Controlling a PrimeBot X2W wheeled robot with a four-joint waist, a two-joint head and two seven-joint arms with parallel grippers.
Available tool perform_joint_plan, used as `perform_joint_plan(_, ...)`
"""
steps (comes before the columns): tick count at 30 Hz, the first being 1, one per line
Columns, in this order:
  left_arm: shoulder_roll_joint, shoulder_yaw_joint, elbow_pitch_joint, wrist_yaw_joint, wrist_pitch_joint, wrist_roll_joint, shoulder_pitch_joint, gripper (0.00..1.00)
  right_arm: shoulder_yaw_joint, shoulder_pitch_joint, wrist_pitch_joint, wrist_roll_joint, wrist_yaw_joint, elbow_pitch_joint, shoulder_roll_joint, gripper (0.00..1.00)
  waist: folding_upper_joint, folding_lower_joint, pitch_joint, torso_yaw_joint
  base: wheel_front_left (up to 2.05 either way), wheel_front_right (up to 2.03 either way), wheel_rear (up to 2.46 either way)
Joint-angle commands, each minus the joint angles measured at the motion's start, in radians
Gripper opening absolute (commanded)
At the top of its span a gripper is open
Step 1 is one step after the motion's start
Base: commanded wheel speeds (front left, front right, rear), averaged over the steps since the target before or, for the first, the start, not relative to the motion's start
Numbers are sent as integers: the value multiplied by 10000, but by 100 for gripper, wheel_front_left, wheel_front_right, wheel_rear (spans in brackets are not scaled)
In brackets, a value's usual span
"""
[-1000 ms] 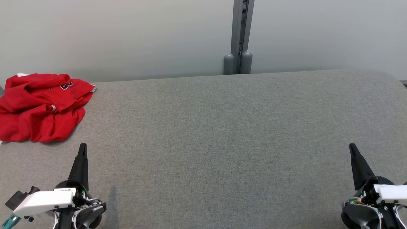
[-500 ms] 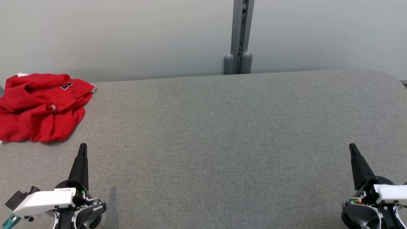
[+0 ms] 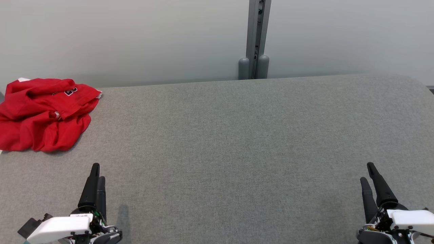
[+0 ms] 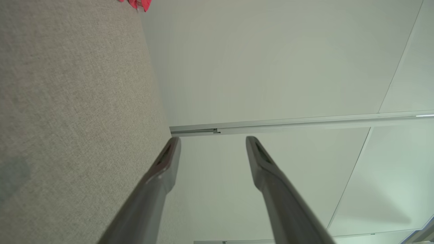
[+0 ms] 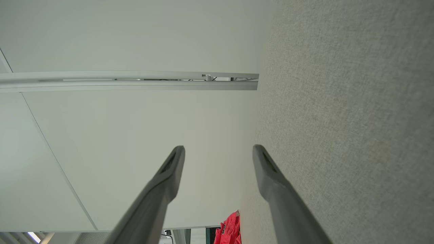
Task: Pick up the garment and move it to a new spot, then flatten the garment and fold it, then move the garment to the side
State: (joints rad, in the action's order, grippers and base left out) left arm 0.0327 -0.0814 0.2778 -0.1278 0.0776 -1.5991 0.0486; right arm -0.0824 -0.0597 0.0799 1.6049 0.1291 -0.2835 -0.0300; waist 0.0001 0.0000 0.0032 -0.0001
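The garment (image 3: 44,113) is a crumpled red shirt with some dark lettering, lying at the far left of the grey fabric table (image 3: 230,142). My left gripper (image 3: 98,172) is near the front left, well short of the garment, open and empty. My right gripper (image 3: 367,172) stands at the front right, far from the garment, with its two fingers also apart and empty. The left wrist view shows my left gripper (image 4: 213,139) with a wide gap and a sliver of the garment (image 4: 137,3) at the top. In the right wrist view my right gripper (image 5: 219,147) is spread, with the garment (image 5: 229,228) low down.
A pale wall runs behind the table's far edge. A grey metal post (image 3: 254,64) with two rounded feet stands at the back middle. The table's right far corner is rounded.
Both grippers went from shut to open, each now showing two separate fingers. Both have drawn back a little toward the front edge. The garment has not moved.
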Motion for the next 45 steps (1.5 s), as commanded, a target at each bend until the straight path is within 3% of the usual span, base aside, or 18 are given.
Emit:
perform_joint_plan(1,94,68,-245,9,-117,177,147,100,79,-179,-140,-157,6,192,-87,100,-1,1,0,0,0,0,0)
perform_joint_plan(22,127,506,-1297,643,-1024,3220,-137,100,173,-47,-1052,-2914,10,993,-132,100,-1,1,-6,27,0,0,0)
perform_joint_plan(45,150,1041,-1879,1266,-1785,7933,-502,100,765,261,-1811,-7174,14,1903,-168,100,-1,1,-63,58,0,0,0)
